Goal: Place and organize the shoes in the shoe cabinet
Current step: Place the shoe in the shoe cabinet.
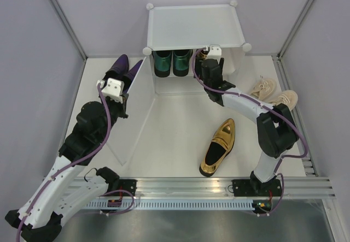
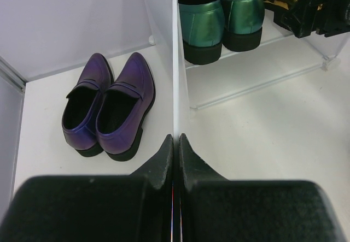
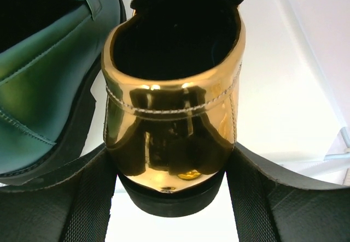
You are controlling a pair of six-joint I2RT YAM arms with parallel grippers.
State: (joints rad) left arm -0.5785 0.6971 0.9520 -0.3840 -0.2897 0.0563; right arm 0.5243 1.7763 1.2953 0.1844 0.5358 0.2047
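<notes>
Top external view: the shoe cabinet [image 1: 194, 26] stands at the far end of the desk [image 1: 175, 127], its frosted door panel [image 1: 135, 108] swung wide to the left. Inside, the green loafers [image 1: 173, 62] sit side by side on a shelf, heels toward the opening; which tier they are on I cannot tell.

Just right of them, at the mouth of the cabinet, the right pincer [image 3: 170, 165] is grasping a gold loafer [image 3: 172, 122] by the heel, one finger pressed on each side. The shoe's toe points inward, and its side is close against the nearer green loafer.

The left pincer [image 2: 176, 139] is clenched on the free edge of the door panel, which runs straight up between its fingers.

Outside the cabinet:
- the purple shoes [image 2: 106, 108] stand as a pair on the desk to the left of the door
- the second gold loafer [image 1: 219, 146] lies alone mid-desk
- the beige sneakers [image 1: 273, 93] rest to the right, near the wall

No lettering shows clearly enough to read on any shoe or panel.
</notes>
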